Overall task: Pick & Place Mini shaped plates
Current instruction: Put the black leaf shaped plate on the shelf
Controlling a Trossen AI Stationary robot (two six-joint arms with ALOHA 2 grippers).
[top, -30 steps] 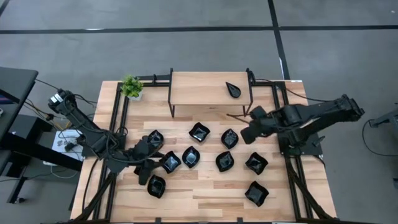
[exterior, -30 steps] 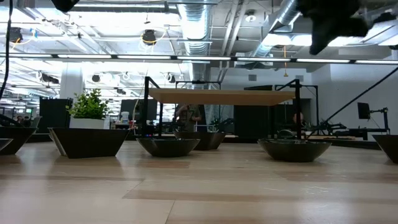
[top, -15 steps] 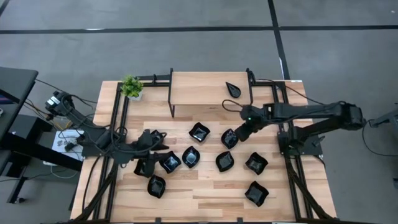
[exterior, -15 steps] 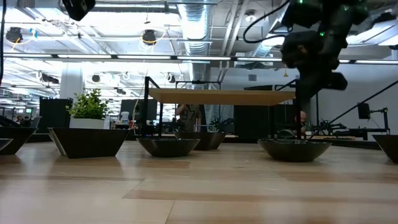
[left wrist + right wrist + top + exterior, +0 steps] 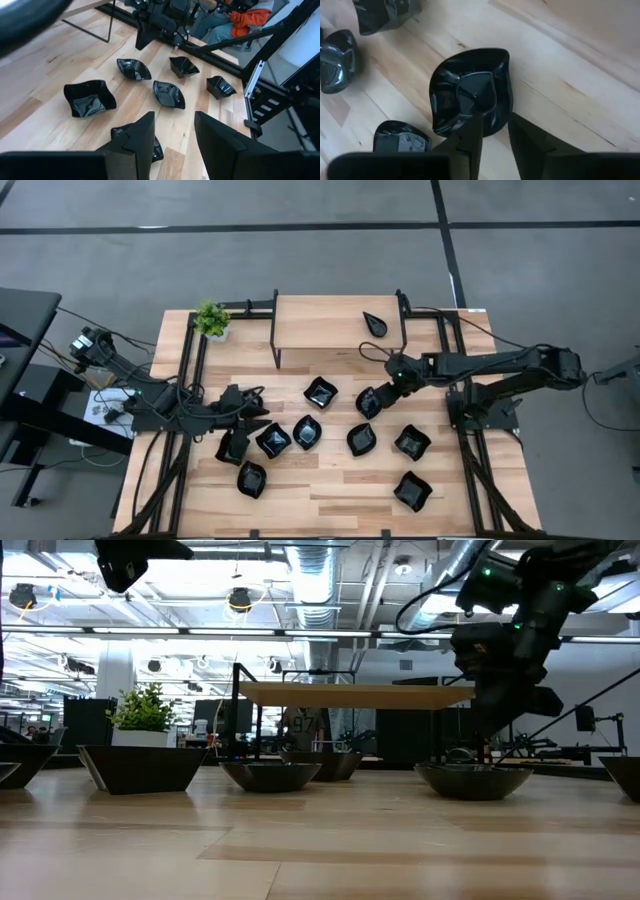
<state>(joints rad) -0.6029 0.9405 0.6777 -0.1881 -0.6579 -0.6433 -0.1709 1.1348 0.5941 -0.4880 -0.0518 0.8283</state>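
I have the right gripper [image 5: 492, 132] low over a leaf-shaped mini plate [image 5: 470, 90] mid-table, fingers narrowly parted astride its near rim and not clamped, while the left gripper [image 5: 172, 132] hovers open above the left-side plates [image 5: 262, 442].

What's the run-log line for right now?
right gripper: open, over leaf-shaped plate | left gripper: open, above plates | shelf plate: placed

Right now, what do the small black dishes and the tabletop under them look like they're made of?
The small glossy black dishes: likely glazed ceramic or hard plastic; bright mirror-like highlights on their insides show a smooth, shiny finish, but the look can't settle which. The pale tabletop: wood, seemingly butcher-block planks, with visible grain, seams between strips, and a matte finish.
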